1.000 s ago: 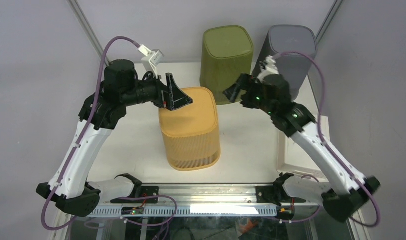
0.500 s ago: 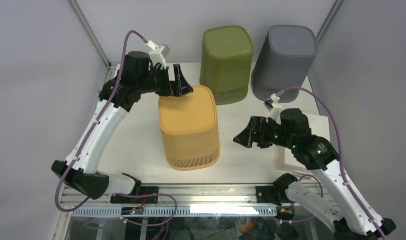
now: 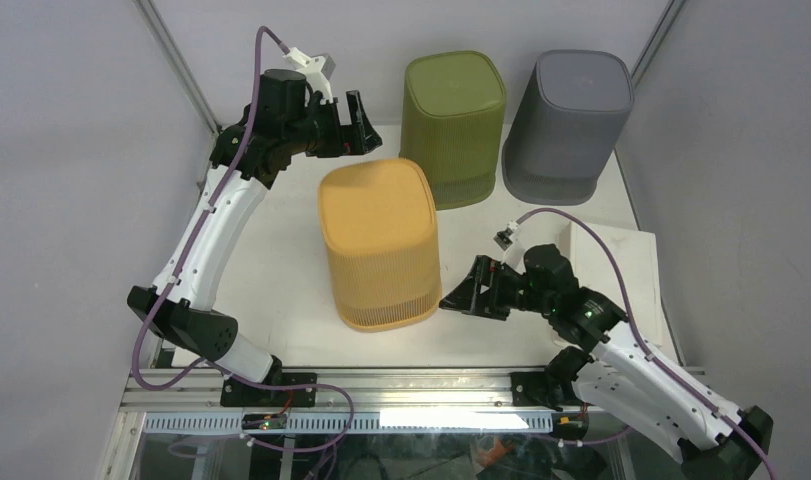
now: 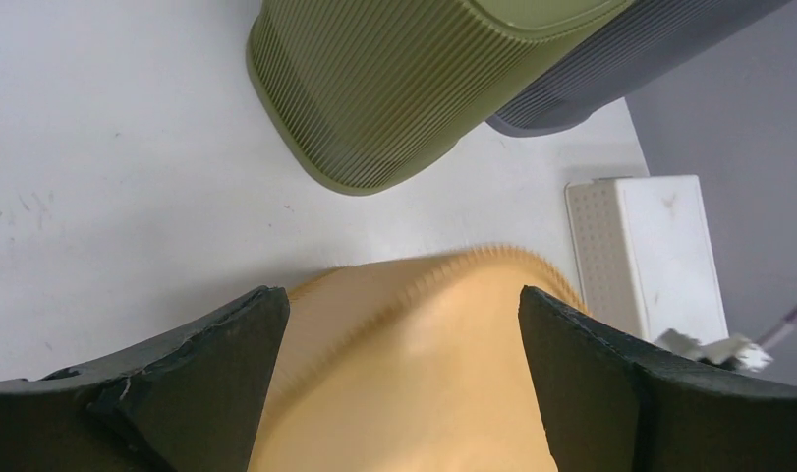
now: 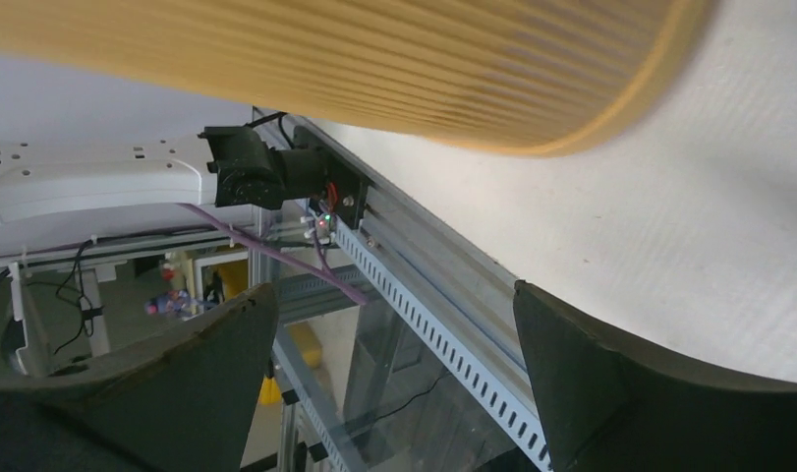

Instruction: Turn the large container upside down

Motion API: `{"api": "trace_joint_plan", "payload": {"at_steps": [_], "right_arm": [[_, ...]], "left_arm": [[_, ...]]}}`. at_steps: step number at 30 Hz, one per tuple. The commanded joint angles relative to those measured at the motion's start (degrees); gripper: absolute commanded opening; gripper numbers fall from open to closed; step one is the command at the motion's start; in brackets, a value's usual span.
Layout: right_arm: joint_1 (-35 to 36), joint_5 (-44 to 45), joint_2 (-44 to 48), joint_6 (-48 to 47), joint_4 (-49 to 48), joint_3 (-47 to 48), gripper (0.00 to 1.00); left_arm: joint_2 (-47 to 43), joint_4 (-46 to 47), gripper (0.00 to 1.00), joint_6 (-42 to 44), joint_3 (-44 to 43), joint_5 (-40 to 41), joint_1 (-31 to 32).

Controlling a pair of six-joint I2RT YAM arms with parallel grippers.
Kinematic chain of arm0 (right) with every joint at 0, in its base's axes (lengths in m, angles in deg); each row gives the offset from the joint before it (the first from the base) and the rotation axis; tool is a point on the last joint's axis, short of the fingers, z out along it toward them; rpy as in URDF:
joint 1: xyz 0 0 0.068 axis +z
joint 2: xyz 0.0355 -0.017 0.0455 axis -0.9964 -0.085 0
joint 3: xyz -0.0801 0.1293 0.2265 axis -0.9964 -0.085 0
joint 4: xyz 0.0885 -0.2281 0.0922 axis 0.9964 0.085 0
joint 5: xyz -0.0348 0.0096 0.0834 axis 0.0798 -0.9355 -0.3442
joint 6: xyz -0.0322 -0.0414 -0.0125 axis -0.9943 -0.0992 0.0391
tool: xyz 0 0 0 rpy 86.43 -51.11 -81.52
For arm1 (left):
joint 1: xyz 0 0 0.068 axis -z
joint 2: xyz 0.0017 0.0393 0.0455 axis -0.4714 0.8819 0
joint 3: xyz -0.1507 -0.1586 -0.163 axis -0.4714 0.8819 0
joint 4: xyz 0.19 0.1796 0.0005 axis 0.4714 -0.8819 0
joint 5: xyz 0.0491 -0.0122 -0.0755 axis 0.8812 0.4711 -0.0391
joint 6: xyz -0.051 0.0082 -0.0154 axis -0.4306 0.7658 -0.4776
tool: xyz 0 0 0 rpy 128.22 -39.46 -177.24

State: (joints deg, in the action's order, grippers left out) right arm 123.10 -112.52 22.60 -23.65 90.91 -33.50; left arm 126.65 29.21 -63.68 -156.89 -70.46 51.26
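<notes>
A yellow ribbed container (image 3: 379, 240) stands mouth down, flat base up, in the middle of the white table. My left gripper (image 3: 365, 124) is open and empty, above and behind its back left corner. In the left wrist view the container's top (image 4: 414, 383) fills the space below the open left gripper (image 4: 404, 310). My right gripper (image 3: 448, 299) is open and empty, low beside the container's lower right rim. In the right wrist view that rim (image 5: 394, 69) lies just above the open right gripper (image 5: 394, 305), apart from it.
An olive green container (image 3: 453, 125) and a grey container (image 3: 569, 120) stand mouth down at the back, close together. A white perforated box (image 3: 613, 268) lies at the right edge. The metal rail (image 5: 428, 285) runs along the table's near edge.
My left gripper drew back from the yellow container's top corner. My right arm swung from the back down to the container's lower right rim. The container sits slightly farther back.
</notes>
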Motion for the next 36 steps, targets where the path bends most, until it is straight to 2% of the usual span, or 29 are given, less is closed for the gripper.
{"api": "trace_joint_plan", "payload": {"at_steps": [1,5,9,12,15,19,22,25,27,29,31,36], "right_arm": [[5.6,2.4,-4.2,6.9,-16.3,-1.3,0.94],[8.9,5.6,-10.2,10.3,-25.5,-3.2,0.93],[9.3,9.3,-22.5,13.9,-39.0,-0.6,0.93],[9.5,13.5,-35.8,16.8,-46.4,8.5,0.93],[9.2,17.4,-48.7,15.9,-45.6,20.5,0.93],[7.7,12.0,-59.7,15.0,-43.6,31.6,0.92],[7.5,11.0,-58.5,13.6,-42.8,30.0,0.92],[7.2,11.0,-52.8,13.6,-40.9,24.5,0.92],[6.9,15.1,-47.7,7.9,-36.3,21.3,0.93],[6.4,18.0,-41.8,3.5,-29.7,19.5,0.94],[6.3,22.2,-36.2,-2.0,-18.9,19.2,0.96],[5.9,33.3,-21.9,-9.3,1.3,17.8,0.97]], "left_arm": [[-5.1,2.2,0.92,-1.0,-3.0,-5.1,-0.5],[-7.8,3.1,0.92,-2.3,-4.2,-7.9,-0.5],[-9.0,3.6,0.92,-4.0,-7.4,-9.5,-0.5],[-10.5,4.1,0.92,-4.7,-8.0,-9.4,-0.4],[-12.7,4.1,0.93,-5.2,-6.8,-7.6,-0.5],[-15.3,2.9,0.93,-5.2,-3.7,-6.1,-0.4],[-16.8,2.0,0.93,-4.8,-0.2,-5.5,-0.5],[-17.4,1.7,0.93,-4.5,2.7,-5.2,-0.5],[-17.2,1.7,0.93,-4.5,4.2,-5.1,-0.5],[-16.5,1.8,0.94,-4.3,5.0,-4.3,-0.4],[-15.7,1.8,0.94,-4.1,5.6,-3.7,-0.5],[-14.8,2.2,0.94,-3.6,7.6,-7.7,-0.4]]}}
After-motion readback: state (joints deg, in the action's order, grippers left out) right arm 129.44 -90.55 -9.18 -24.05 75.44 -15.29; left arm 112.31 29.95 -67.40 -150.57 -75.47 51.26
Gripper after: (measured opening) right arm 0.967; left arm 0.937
